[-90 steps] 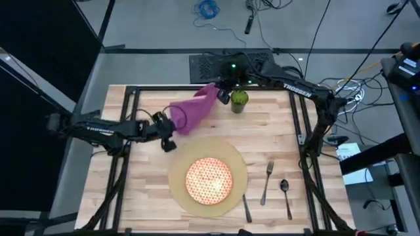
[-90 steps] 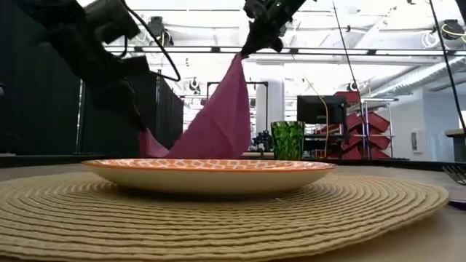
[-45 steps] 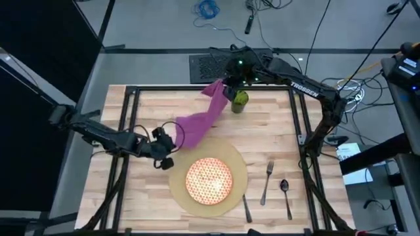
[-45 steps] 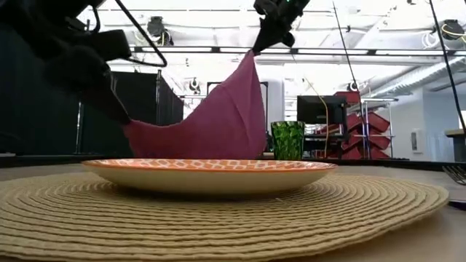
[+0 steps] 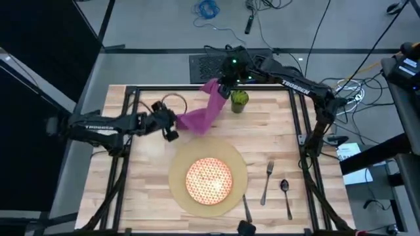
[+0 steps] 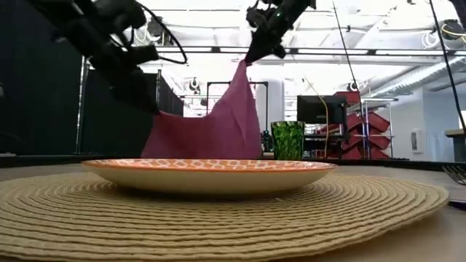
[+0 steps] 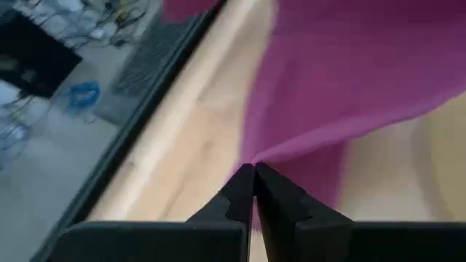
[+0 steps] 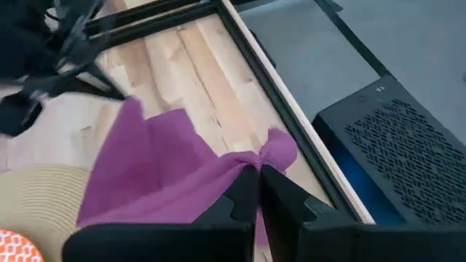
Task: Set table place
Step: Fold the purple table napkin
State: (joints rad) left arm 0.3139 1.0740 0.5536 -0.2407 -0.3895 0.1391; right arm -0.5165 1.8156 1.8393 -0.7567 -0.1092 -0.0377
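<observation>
Pale tan woven place (image 5: 230,185) carries a plate (image 5: 209,180); both grippers — left (image 5: 172,126), right (image 5: 221,89) — pinch a magenta napkin (image 5: 205,111).

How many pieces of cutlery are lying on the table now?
3, all to the right of the mat: a knife at its edge, then a fork, then a spoon farthest right. The low view shows only fork tines and a bit of the knife at its edge; none seems hidden.
</observation>
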